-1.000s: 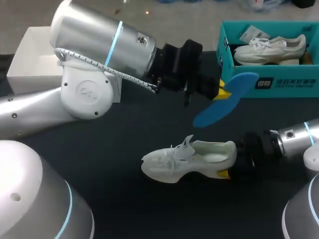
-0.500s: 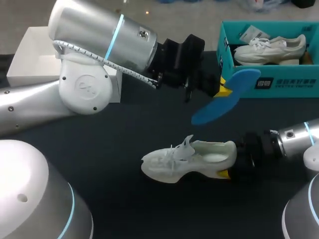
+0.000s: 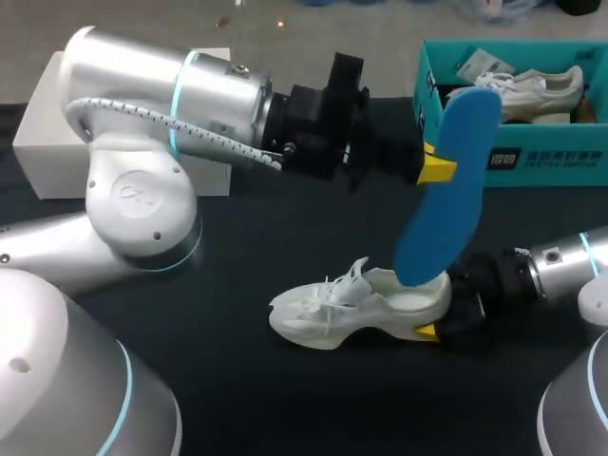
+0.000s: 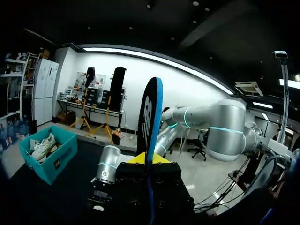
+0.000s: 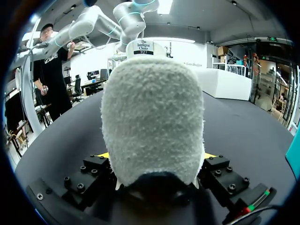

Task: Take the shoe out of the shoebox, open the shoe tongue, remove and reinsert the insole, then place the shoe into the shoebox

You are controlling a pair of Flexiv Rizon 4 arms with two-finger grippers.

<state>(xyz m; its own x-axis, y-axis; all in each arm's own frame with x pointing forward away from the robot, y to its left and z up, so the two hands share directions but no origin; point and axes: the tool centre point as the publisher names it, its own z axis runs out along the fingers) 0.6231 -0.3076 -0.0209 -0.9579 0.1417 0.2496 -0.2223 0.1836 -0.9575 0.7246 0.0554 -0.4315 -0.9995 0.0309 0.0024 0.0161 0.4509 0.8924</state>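
A white shoe lies on its sole on the black table, toe toward my left side. My right gripper is shut on its heel; in the right wrist view the fuzzy heel fills the space between the fingers. My left gripper is shut on a blue insole, which stands almost upright with its lower end in the air well above the shoe. In the left wrist view the insole shows edge-on between the yellow tips. The teal shoebox stands at the back right.
A second white shoe lies inside the teal shoebox. A white box sits at the back left, behind my left arm. Bare black tabletop lies in front of the shoe.
My left arm has turned the insole from a low slant to nearly upright and raised it higher above the shoe. The right arm and shoe have not moved.
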